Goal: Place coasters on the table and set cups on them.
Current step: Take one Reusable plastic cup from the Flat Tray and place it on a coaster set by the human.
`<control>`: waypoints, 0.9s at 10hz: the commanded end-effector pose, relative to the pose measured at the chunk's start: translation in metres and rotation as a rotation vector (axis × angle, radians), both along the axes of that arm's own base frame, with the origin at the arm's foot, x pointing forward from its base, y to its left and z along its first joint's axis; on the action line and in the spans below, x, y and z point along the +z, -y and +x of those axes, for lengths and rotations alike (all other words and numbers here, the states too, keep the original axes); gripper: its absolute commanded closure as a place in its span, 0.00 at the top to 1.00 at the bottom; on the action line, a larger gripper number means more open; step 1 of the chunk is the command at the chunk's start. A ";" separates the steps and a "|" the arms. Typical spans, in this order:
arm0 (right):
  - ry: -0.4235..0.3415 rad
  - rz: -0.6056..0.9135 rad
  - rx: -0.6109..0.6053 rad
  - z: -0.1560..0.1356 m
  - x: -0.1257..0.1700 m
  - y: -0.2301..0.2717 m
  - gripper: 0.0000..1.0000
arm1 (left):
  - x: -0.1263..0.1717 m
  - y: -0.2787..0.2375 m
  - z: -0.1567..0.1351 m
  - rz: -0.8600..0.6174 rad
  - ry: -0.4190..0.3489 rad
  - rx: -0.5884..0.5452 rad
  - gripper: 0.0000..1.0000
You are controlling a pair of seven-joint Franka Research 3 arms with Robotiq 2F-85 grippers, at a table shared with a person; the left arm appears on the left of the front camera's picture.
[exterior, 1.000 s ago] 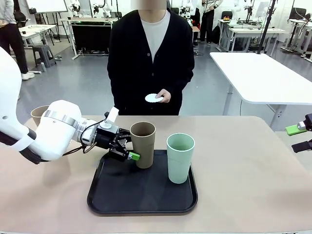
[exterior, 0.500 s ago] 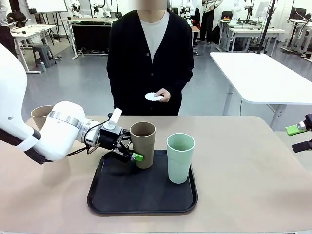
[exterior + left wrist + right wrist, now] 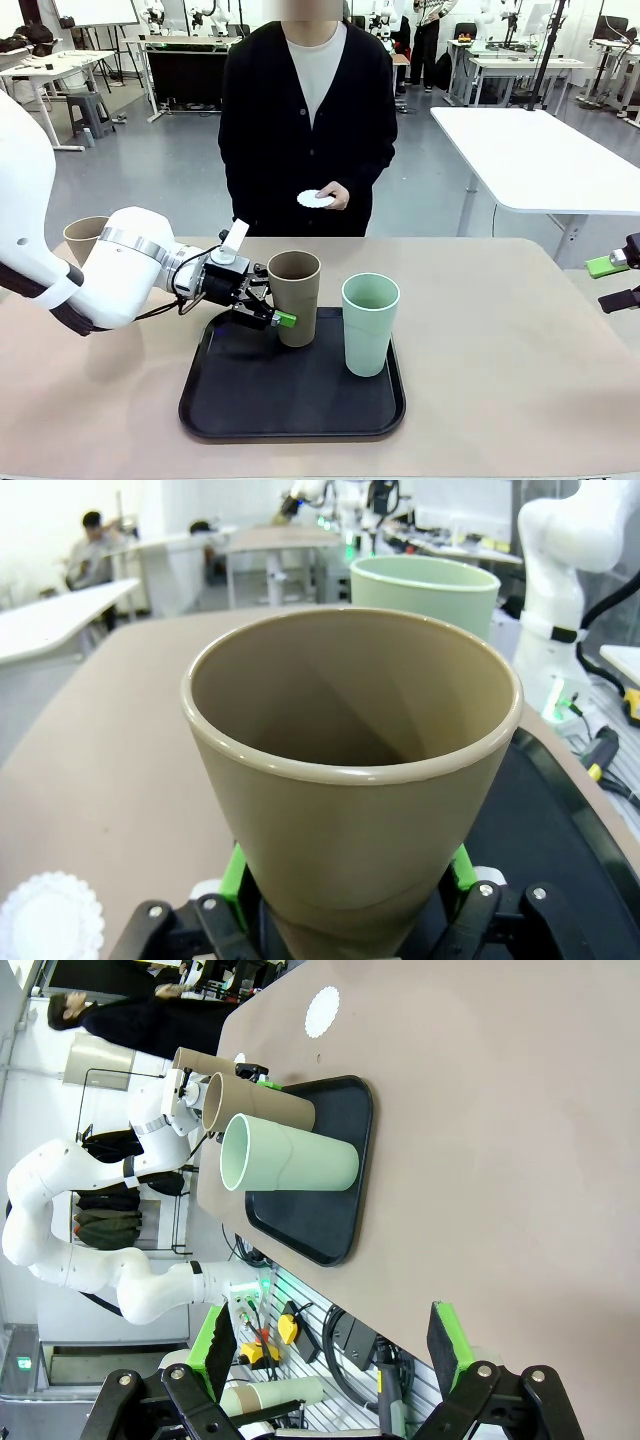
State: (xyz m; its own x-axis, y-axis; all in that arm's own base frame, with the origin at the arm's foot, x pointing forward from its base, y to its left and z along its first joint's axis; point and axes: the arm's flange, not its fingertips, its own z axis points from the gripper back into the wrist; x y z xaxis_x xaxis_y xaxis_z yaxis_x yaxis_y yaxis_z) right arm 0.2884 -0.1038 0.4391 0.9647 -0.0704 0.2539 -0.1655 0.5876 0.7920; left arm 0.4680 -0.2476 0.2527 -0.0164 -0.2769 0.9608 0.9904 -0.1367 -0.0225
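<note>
**Gripper state**
- The left gripper (image 3: 279,312) is clamped on the lower wall of the tan cup (image 3: 295,298). In the left wrist view its green pads (image 3: 236,878) press against both sides of that cup.
- The right gripper (image 3: 330,1352) is released, with its jaws spread and nothing between them. In the front view it hangs at the right edge of the frame, off the table's corner.

**Task items**
- The tan cup stands upright in the rear middle part of the black tray (image 3: 290,405).
- The mint cup (image 3: 369,325) stands upright just right of the tan cup on the same tray, with a small gap between them.
- A second tan cup (image 3: 80,236) stands at the left edge of the frame, partly behind the left arm.
- One coaster (image 3: 48,925) lies flat on the table, at the lower left of the left wrist view.
- Another coaster (image 3: 315,199) is held in the person's hand (image 3: 337,196), upper centre of the frame.

**Markings**
- A small green sign (image 3: 22,1363) at the lower left of the right wrist view is too small to read.

**Surface and room**
- The table (image 3: 500,350) is beige-tan and matte, with a rounded corner.
- A white table (image 3: 540,160) stands at the upper right.
- The floor is grey, with further desks and people at the back.
</note>
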 end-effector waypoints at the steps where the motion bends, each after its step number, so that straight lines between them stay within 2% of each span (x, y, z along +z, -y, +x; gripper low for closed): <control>1: 0.004 0.010 0.001 0.001 0.000 0.000 1.00 | -0.002 -0.001 0.002 -0.043 0.030 0.010 0.00; 3: 0.004 0.010 0.001 0.001 0.000 0.000 1.00 | 0.006 -0.004 0.002 -0.050 0.035 0.018 0.00; 4: 0.004 0.010 0.001 0.001 0.000 0.000 1.00 | 0.015 -0.006 0.002 -0.053 0.032 0.035 0.25; 5: 0.004 0.010 0.001 0.001 0.000 0.000 1.00 | 0.035 -0.008 0.001 -0.046 -0.003 0.050 0.68; 9: 0.004 0.010 0.001 0.001 0.000 0.000 1.00 | 0.152 -0.008 -0.017 -0.034 0.024 0.059 0.68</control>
